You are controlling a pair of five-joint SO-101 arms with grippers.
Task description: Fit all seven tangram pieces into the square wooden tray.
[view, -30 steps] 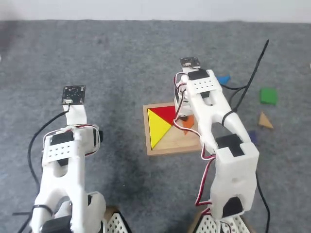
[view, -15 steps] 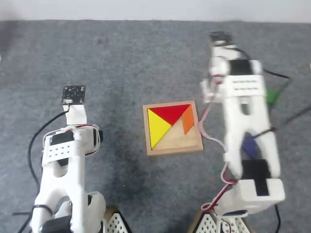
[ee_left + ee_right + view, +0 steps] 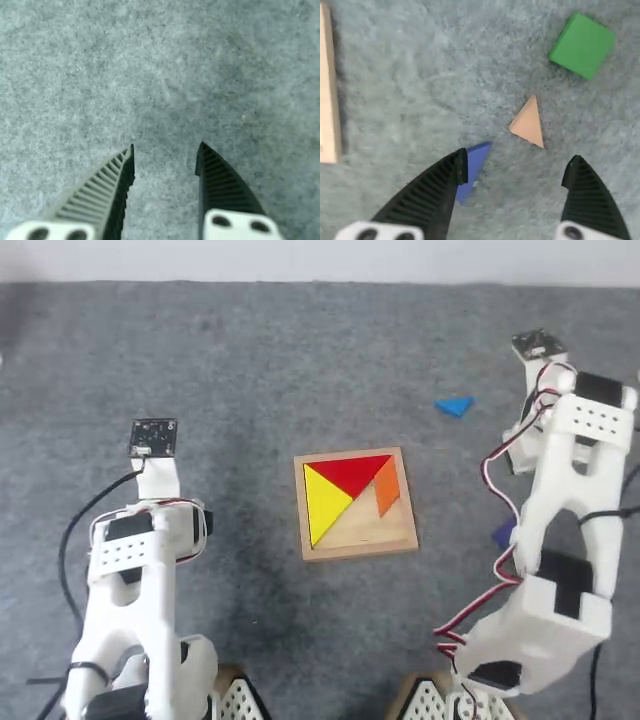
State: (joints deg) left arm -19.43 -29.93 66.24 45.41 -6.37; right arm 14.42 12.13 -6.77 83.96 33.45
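Observation:
The square wooden tray [image 3: 400, 539] lies mid-table and holds a yellow triangle [image 3: 324, 503], a red triangle [image 3: 352, 472] and an orange piece [image 3: 386, 490]. A small blue triangle [image 3: 455, 406] lies on the carpet behind the tray to the right. My right gripper [image 3: 517, 167] is open above the carpet, right of the tray, over a tan triangle [image 3: 529, 123], a dark blue piece [image 3: 471, 167] and a green square [image 3: 582, 45]. The right arm [image 3: 565, 500] covers those pieces from above. My left gripper [image 3: 165, 162] is open over bare carpet at the left.
Grey carpet covers the table. The tray's edge [image 3: 327, 90] borders the right wrist view. The left arm [image 3: 135, 570] stands well left of the tray, its camera board [image 3: 152, 436] toward the back. A pale wall runs along the far edge.
The right arm has swung from over the tray to the far right, leaving the orange piece in the tray. The left arm has stayed still.

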